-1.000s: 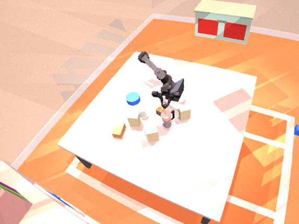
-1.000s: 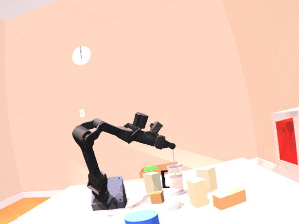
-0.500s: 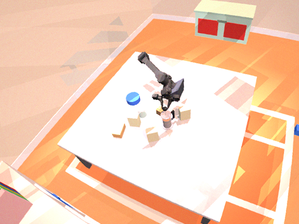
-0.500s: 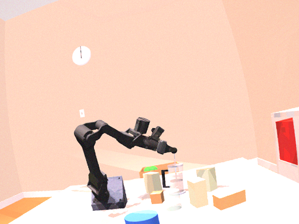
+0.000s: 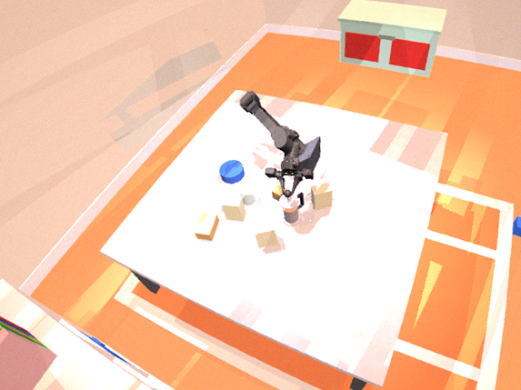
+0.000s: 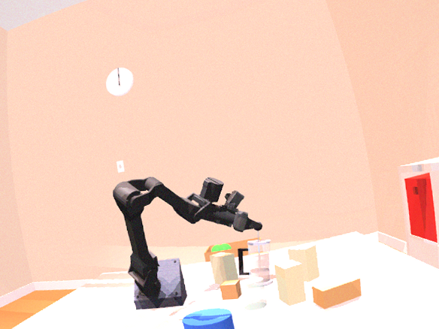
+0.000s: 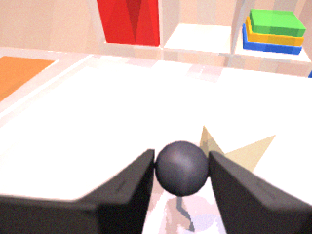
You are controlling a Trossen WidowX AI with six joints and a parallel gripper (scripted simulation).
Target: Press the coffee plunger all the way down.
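Observation:
The coffee press [image 5: 291,212] [image 6: 259,261] is a clear glass cylinder with a black handle, upright near the middle of the white table [image 5: 361,268] [image 6: 378,314]. Its plunger knob [image 7: 182,168] [image 5: 287,193] [image 6: 258,226] is a dark ball on a thin rod, a short way above the press lid. My gripper [image 7: 180,156] [image 5: 287,192] [image 6: 256,226] is shut on the knob, one finger on each side, right over the press. The rod below the knob shows only as a short stub in the wrist view.
Tan blocks [image 5: 323,195] [image 5: 234,211] [image 5: 267,238] [image 6: 289,282] stand close around the press. An orange box [image 5: 207,226] [image 6: 336,292], a small orange cube [image 6: 230,289] and a blue disc [image 5: 231,171] [image 6: 208,324] lie nearby. A red-doored cabinet [image 5: 391,39] stands beyond the table.

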